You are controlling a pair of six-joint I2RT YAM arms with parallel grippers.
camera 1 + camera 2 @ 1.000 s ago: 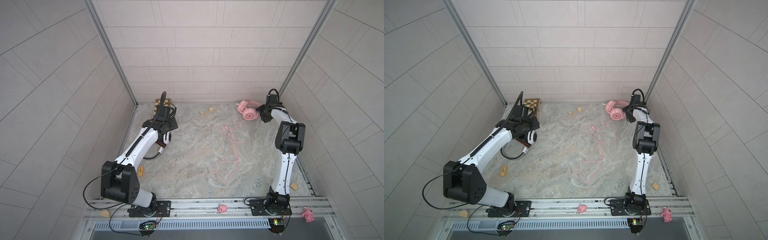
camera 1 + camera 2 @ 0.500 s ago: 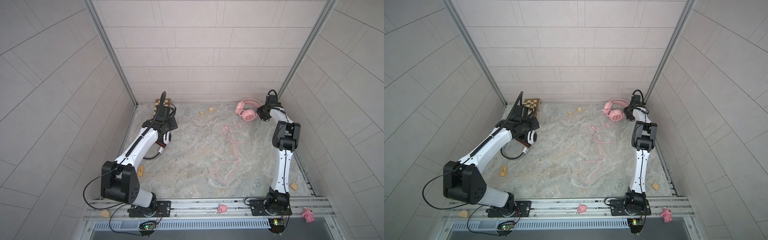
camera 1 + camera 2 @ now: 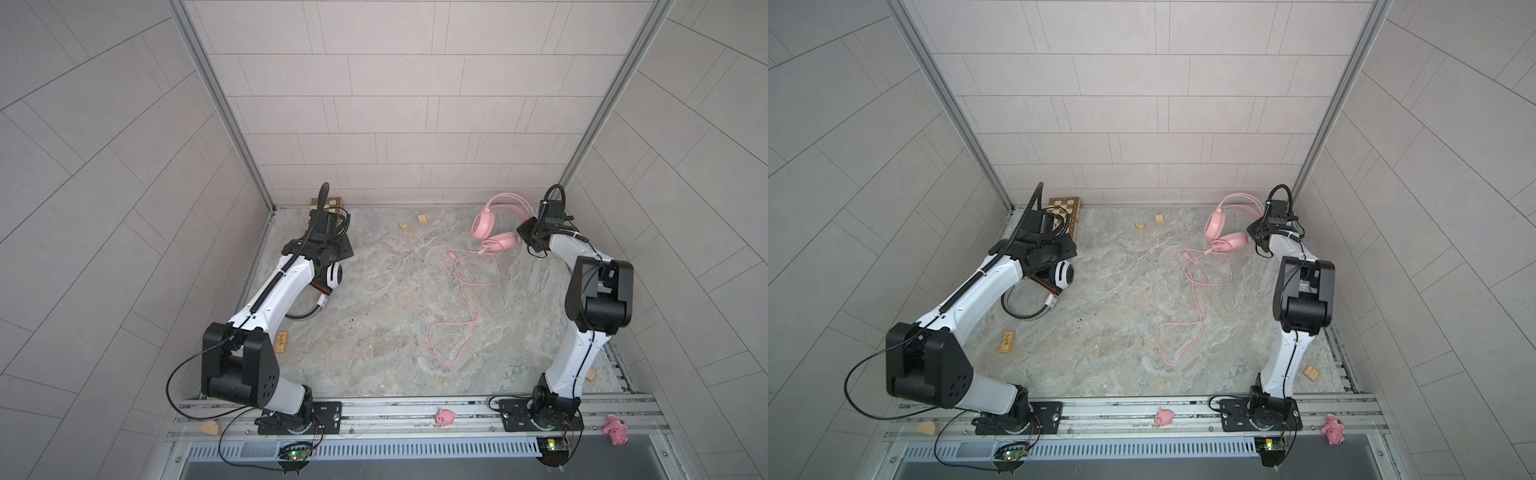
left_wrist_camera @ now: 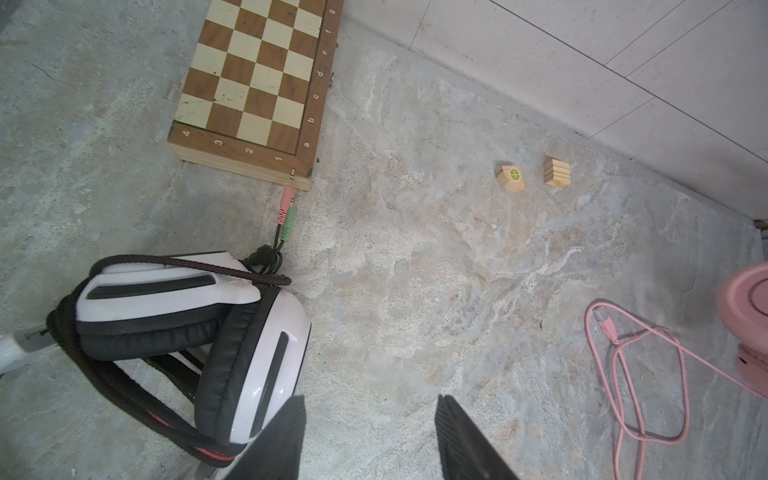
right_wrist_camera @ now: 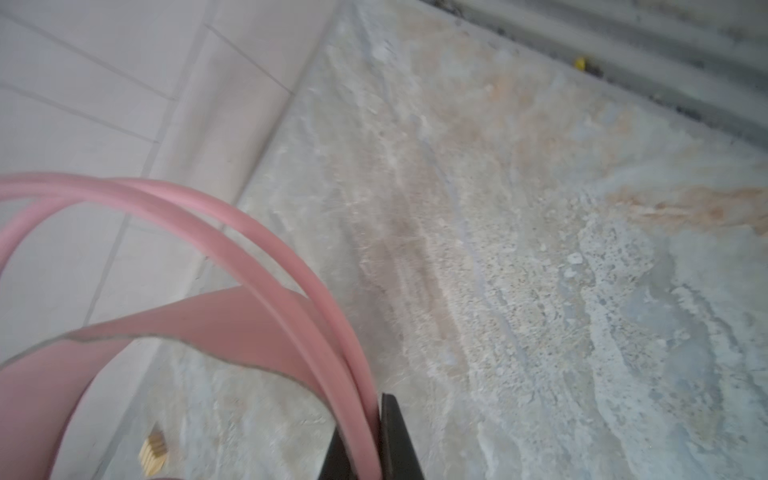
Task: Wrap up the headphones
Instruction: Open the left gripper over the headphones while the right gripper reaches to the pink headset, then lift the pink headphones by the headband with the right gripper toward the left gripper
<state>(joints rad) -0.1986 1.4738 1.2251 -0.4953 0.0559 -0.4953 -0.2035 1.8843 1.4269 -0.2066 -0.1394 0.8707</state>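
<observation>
The pink headphones (image 3: 498, 220) (image 3: 1228, 226) stand at the back right, near the wall. My right gripper (image 5: 370, 440) is shut on their pink headband (image 5: 291, 291), and in both top views it sits at the band's right end (image 3: 524, 229) (image 3: 1255, 231). Their pink cord (image 3: 461, 299) (image 3: 1187, 299) trails in loose loops toward the front. The white headphones (image 4: 249, 353) (image 3: 333, 275), with black stripes, lie at the back left, their black and red cord (image 4: 124, 395) looped about them. My left gripper (image 4: 370, 436) is open over bare floor, one finger beside a white ear cup.
A folded chessboard (image 4: 257, 83) (image 3: 1065, 208) lies in the back left corner, the white headset's plugs (image 4: 286, 208) touching it. Two small wooden blocks (image 4: 510, 178) sit by the back wall, another (image 3: 282, 341) at the left. Pink pig toys (image 3: 444, 417) rest on the front rail.
My right gripper has closed on the pink headband, and the headset has tipped up toward the back wall. The left arm has barely moved.
</observation>
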